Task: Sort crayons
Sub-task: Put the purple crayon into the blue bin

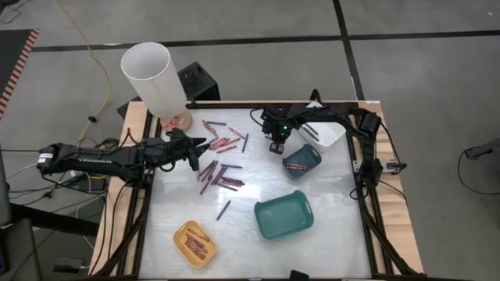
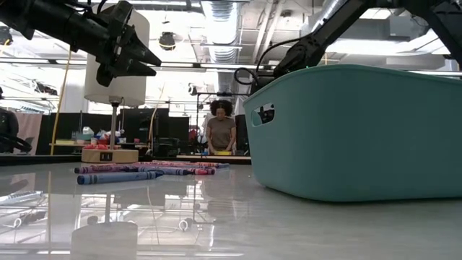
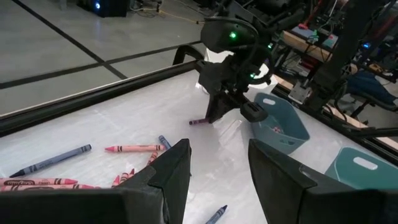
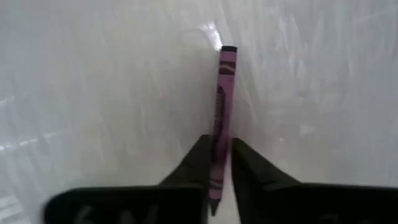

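Crayon [image 4: 224, 106] (tip hidden) in right tool [image 4: 216, 163].

Purple crayon [image 4: 224, 106] in right hand [image 4: 217, 165]

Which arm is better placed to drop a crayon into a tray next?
Right. The right gripper is shut on a purple crayon, beside the small teal tray. The left gripper is open, holding nothing.
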### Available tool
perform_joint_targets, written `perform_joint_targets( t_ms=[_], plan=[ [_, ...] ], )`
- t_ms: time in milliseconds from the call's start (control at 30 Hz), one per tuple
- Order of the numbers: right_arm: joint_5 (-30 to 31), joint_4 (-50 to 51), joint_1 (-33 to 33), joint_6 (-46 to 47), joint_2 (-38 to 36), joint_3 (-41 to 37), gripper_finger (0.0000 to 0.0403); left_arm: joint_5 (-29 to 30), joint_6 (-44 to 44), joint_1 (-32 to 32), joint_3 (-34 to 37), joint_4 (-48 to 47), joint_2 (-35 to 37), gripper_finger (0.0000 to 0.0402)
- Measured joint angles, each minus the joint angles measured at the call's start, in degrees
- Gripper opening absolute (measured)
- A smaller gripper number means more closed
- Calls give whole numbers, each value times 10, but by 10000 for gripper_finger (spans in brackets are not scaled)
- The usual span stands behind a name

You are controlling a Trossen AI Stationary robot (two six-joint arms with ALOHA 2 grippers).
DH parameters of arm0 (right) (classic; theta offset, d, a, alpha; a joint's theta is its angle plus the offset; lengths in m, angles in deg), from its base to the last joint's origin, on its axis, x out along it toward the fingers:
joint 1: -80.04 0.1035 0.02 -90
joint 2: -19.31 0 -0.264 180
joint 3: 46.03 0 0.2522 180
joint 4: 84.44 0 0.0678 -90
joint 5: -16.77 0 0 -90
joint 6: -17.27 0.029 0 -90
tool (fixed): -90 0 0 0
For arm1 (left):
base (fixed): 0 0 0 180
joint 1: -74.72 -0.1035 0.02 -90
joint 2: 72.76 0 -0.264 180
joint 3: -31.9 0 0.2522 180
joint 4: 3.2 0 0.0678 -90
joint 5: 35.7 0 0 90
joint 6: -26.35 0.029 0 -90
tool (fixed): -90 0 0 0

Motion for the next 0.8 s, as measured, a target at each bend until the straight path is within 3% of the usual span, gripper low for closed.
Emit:
perform_joint_targets(
  t_ms=[100, 367, 633, 800],
  plan=[
    [0, 0, 2, 22, 0, 0, 8, 0, 0, 0, 0, 0, 0, 151],
    [6, 13, 29, 36, -7, 39, 3, 0, 0, 0, 0, 0, 0, 151],
    [18, 42, 86, 51, -93, 68, 1, -1, 0, 0, 0, 0, 0, 151],
    [15, 125, 155, 86, -170, 70, 1, -18, 0, 0, 0, 0, 0, 151]
  ],
)
